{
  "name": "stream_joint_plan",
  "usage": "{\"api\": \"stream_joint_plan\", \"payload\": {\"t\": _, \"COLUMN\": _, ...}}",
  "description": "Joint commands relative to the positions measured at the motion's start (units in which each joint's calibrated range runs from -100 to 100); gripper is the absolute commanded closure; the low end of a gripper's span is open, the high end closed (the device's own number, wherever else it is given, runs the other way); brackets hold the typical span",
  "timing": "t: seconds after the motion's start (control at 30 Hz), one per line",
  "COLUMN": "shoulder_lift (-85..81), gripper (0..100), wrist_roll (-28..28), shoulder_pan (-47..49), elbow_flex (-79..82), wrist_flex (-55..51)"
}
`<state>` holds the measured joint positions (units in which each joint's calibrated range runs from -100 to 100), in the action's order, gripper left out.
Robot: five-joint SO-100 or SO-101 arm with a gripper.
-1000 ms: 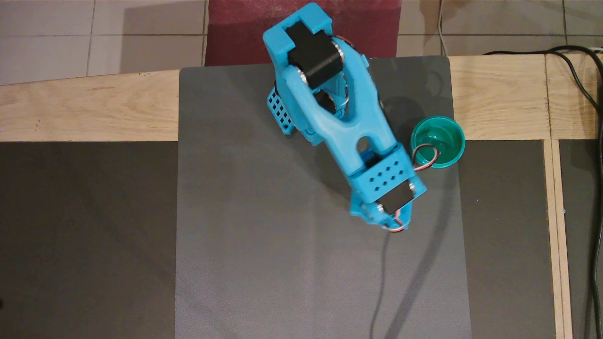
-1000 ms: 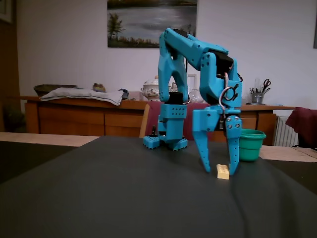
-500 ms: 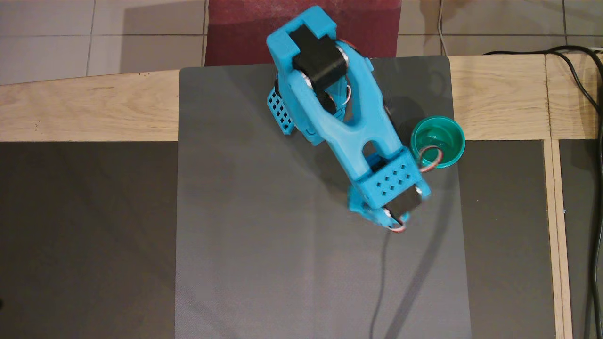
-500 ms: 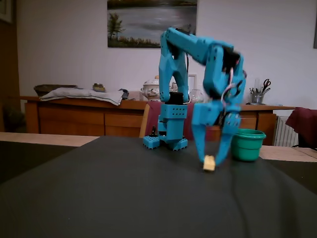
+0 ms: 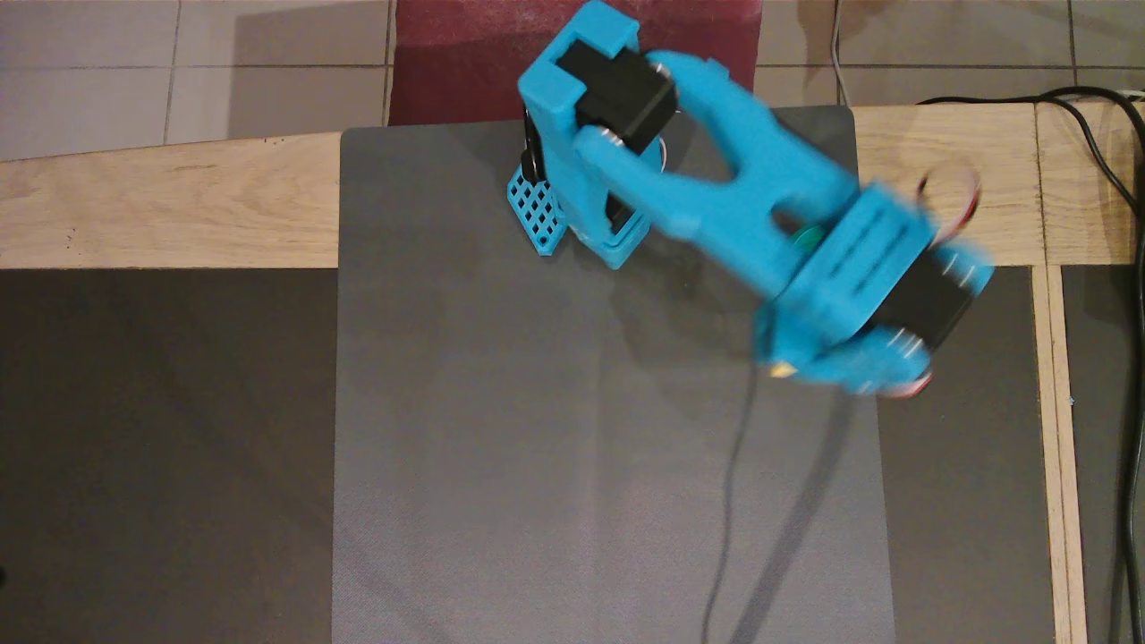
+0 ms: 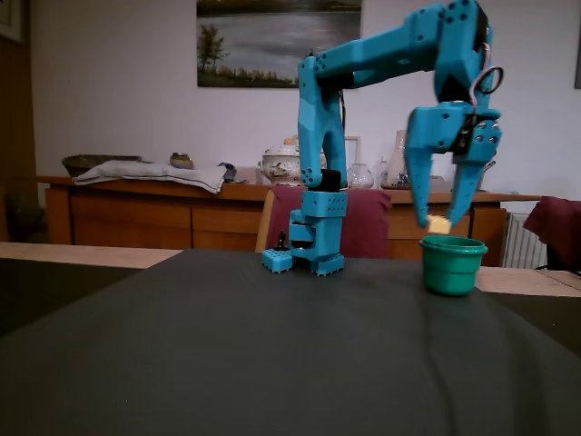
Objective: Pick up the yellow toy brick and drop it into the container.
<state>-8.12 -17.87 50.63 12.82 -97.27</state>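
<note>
In the fixed view my blue gripper [image 6: 440, 221] points straight down. It holds the small yellow toy brick [image 6: 439, 224] between its fingertips, just above the rim of the teal-green container [image 6: 452, 265]. The container stands on the dark mat, right of the arm's base. In the overhead view the arm is motion-blurred and reaches to the right. Only a yellow sliver of the brick [image 5: 783, 368] shows under the wrist. A small patch of the container [image 5: 809, 238] shows through a gap in the arm; the rest is hidden.
The arm's base [image 6: 318, 245] stands at the back of the grey mat [image 5: 537, 447], with a small blue lattice block [image 5: 535, 215] beside it. A thin shadow [image 5: 729, 501] runs across the mat. Black cables [image 5: 1109, 170] lie at the right edge.
</note>
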Motion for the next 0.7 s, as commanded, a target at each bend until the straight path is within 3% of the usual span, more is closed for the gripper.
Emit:
{"api": "stream_joint_plan", "payload": {"t": 0.0, "shoulder_lift": -0.9, "gripper": 100, "wrist_roll": 4.13, "shoulder_pan": 8.44, "elbow_flex": -4.43, "wrist_flex": -1.75}}
{"api": "stream_joint_plan", "payload": {"t": 0.3, "shoulder_lift": -0.82, "gripper": 100, "wrist_roll": 7.26, "shoulder_pan": 16.41, "elbow_flex": -3.8, "wrist_flex": -1.75}}
{"api": "stream_joint_plan", "payload": {"t": 0.67, "shoulder_lift": 0.19, "gripper": 100, "wrist_roll": 7.05, "shoulder_pan": 15.4, "elbow_flex": -2.99, "wrist_flex": 0.29}}
